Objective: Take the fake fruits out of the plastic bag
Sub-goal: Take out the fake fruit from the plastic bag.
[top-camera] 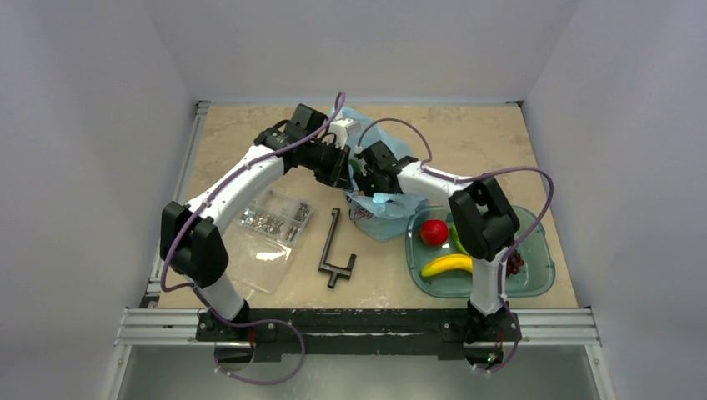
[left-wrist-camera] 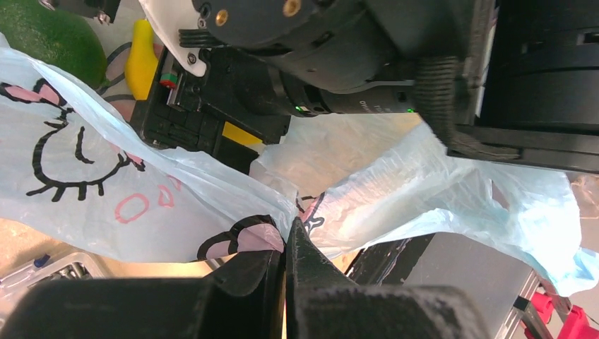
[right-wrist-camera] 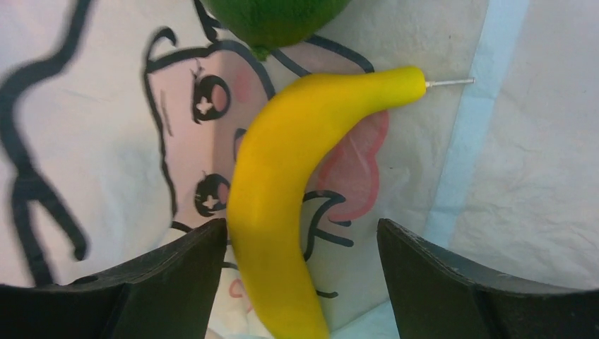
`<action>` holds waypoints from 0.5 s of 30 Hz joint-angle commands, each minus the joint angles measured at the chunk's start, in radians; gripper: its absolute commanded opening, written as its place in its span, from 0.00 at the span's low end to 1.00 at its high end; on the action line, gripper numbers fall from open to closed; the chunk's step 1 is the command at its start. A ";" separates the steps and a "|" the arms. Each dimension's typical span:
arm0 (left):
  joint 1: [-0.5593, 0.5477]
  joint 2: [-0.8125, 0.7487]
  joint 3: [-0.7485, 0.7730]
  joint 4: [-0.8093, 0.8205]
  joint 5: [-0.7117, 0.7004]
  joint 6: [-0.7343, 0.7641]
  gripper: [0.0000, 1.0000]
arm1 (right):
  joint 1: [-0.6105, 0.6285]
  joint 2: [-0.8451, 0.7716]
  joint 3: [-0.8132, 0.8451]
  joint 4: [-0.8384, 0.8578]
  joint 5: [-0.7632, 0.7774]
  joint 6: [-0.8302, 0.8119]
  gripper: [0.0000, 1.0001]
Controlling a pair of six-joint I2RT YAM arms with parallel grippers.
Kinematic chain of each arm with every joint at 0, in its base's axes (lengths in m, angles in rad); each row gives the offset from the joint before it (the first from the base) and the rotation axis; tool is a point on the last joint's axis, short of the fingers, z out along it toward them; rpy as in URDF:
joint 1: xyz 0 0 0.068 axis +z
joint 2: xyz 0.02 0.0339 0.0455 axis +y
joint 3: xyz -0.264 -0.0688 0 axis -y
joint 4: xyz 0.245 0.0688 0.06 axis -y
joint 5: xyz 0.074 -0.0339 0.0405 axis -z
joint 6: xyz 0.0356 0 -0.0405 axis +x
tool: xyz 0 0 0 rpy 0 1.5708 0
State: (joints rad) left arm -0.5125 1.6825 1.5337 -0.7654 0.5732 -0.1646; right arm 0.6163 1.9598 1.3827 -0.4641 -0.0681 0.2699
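The light-blue plastic bag (top-camera: 382, 210) lies mid-table, printed with a cartoon graphic. My left gripper (top-camera: 340, 167) is shut on a fold of the bag's film (left-wrist-camera: 332, 212), its fingertips (left-wrist-camera: 300, 244) pressed together. My right gripper (top-camera: 364, 177) is inside the bag's mouth and open. A yellow banana (right-wrist-camera: 282, 183) lies on the bag film between its fingers, close to the left finger (right-wrist-camera: 184, 261). A green fruit (right-wrist-camera: 275, 15) lies just beyond it and also shows in the left wrist view (left-wrist-camera: 49, 35). A red apple (top-camera: 433, 232), a banana (top-camera: 446, 265), a green piece (top-camera: 458, 242) and dark grapes (top-camera: 515, 263) lie in the tray.
A teal tray (top-camera: 538, 279) stands at the right front. A clear plastic box of metal screws (top-camera: 271, 227) lies at the left. A black T-shaped tool (top-camera: 335, 248) lies between them. Both arms cross over the table's middle.
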 commanded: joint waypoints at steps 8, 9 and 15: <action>0.007 0.004 0.029 0.015 0.021 0.009 0.00 | -0.003 -0.052 -0.025 0.050 0.123 -0.037 0.51; 0.005 0.003 0.029 0.015 0.019 0.010 0.00 | -0.003 -0.054 -0.014 0.053 0.132 -0.032 0.47; 0.006 0.011 0.031 0.011 0.014 0.011 0.00 | -0.003 -0.074 0.057 0.062 0.163 -0.014 0.23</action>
State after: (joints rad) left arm -0.5121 1.6855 1.5337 -0.7658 0.5728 -0.1646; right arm 0.6151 1.9583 1.3674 -0.4400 0.0463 0.2493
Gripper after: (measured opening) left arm 0.003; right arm 0.325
